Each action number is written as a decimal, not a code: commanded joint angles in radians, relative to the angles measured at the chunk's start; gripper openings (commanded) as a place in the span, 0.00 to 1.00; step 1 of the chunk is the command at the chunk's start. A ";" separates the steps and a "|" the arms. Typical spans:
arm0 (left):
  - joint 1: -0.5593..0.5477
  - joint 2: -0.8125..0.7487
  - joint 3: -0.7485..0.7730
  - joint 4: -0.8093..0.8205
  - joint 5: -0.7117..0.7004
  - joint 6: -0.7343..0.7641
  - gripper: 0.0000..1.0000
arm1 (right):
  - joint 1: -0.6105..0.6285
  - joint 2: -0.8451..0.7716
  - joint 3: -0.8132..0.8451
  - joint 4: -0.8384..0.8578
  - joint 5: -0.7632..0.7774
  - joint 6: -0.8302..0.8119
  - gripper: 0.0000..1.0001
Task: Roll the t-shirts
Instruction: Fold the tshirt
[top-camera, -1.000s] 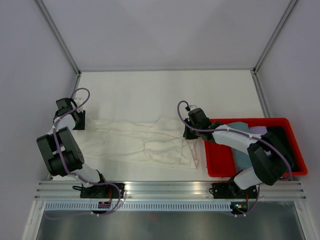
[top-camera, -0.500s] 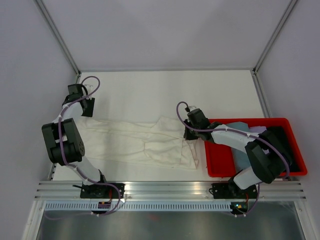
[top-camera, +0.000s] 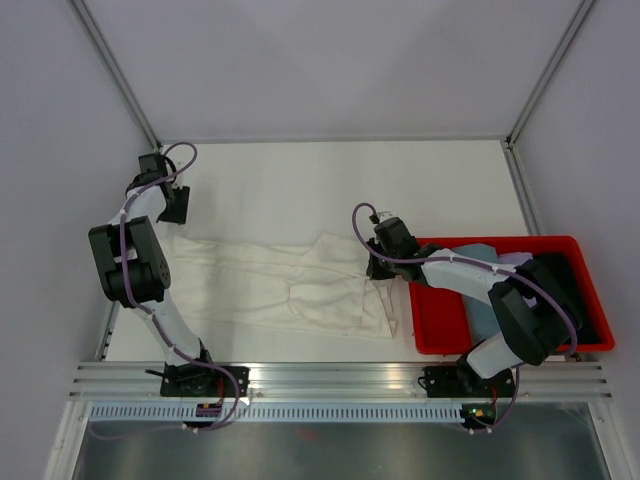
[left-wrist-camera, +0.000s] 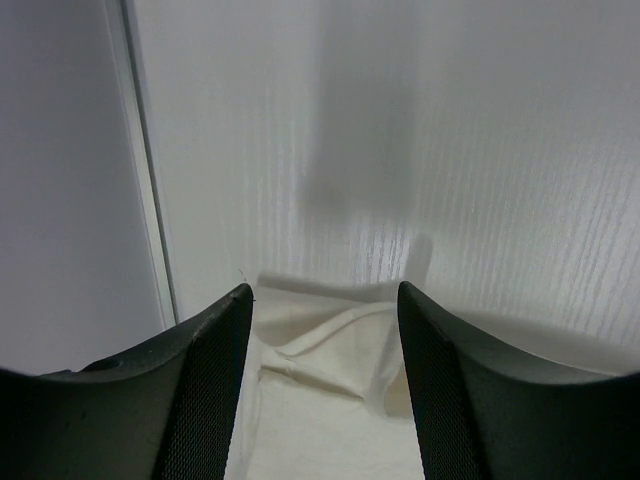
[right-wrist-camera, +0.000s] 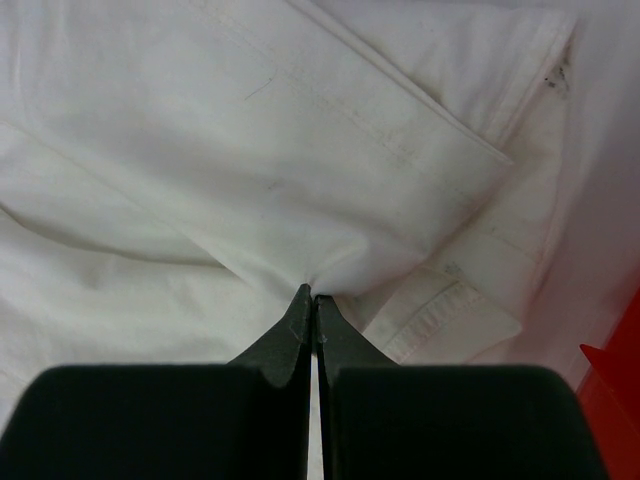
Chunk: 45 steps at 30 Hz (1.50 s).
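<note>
- left claw: spread wide, nothing between the fingers. Its wrist view shows a corner of the cream shirt lying on the bench just below the tips. The claw is not touching it.
- change: a second ago this claw was down on the shirt's left end. It has since let go, widened and backed off toward the far-left corner of the bench. From above it now sits past the cloth edge, clear of it.
- right claw: pressed together, pinching a small peak of cream cloth at the shirt's right end, near a folded sleeve or hem. Same grip and same place as a second ago.
- cream shirt: stretched long across the near-middle of the bench. Its left end is by the left arm and its right end is just beside the red bin. It lies flat but wrinkled, with no roll started. It hasn't visibly shifted since the release.
- red bin: holds more shirts, a grey-blue shirt among them. The right arm hides part of them.
- read: the stretch-out looks finished on the left side, so rolling has yet to begin and most of the task is still ahead.
- next, my guess: the left claw re-grips an end or edge to start the roll, or the right one lets go first.
- risk: the left end is now unanchored. Any pull from the right claw would drag the whole shirt toward the bin and bunch it.
</note>
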 joint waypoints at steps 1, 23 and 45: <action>0.012 0.044 0.048 -0.064 0.023 -0.076 0.65 | 0.006 0.006 0.002 0.031 -0.022 -0.013 0.01; 0.030 -0.025 -0.021 -0.174 0.018 -0.048 0.02 | 0.006 -0.023 -0.018 0.039 0.021 -0.055 0.00; -0.081 -0.036 -0.050 -0.173 -0.115 0.041 0.53 | 0.006 -0.027 -0.034 0.057 0.024 -0.064 0.00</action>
